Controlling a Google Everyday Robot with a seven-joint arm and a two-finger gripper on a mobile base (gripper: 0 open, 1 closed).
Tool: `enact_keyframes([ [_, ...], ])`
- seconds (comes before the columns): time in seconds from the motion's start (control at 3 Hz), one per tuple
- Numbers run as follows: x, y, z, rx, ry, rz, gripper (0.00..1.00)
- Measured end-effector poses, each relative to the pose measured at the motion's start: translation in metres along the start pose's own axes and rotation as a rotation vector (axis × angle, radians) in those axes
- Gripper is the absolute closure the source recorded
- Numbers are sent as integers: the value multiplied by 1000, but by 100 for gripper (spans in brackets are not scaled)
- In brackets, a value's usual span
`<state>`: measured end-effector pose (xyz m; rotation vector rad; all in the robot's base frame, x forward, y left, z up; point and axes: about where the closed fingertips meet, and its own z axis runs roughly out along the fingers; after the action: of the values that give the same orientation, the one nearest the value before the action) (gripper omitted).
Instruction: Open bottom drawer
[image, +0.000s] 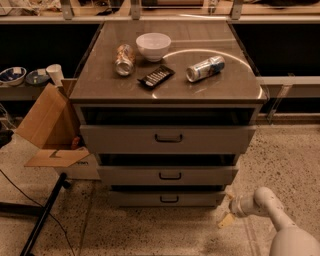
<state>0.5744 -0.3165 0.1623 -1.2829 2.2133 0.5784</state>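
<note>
The bottom drawer (167, 199) is the lowest of three grey drawers in the cabinet, with a shallow flat front and a small dark bar handle (169, 199). It stands slightly out from the cabinet, like the two above it. My gripper (226, 207) is low on the right, just off the drawer's right end, near the floor. Its white arm (270, 210) comes in from the lower right corner.
The cabinet top (170, 82) carries a white bowl (153, 46), two lying cans (125, 59) (205, 68) and a dark flat object (156, 76). An open cardboard box (50, 130) stands at the left. A dark pole (42, 217) lies on the speckled floor.
</note>
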Motion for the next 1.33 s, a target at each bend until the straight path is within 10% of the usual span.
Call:
enact_keyframes([
  [1.33,-20,-10,12,6,-34,65,0],
])
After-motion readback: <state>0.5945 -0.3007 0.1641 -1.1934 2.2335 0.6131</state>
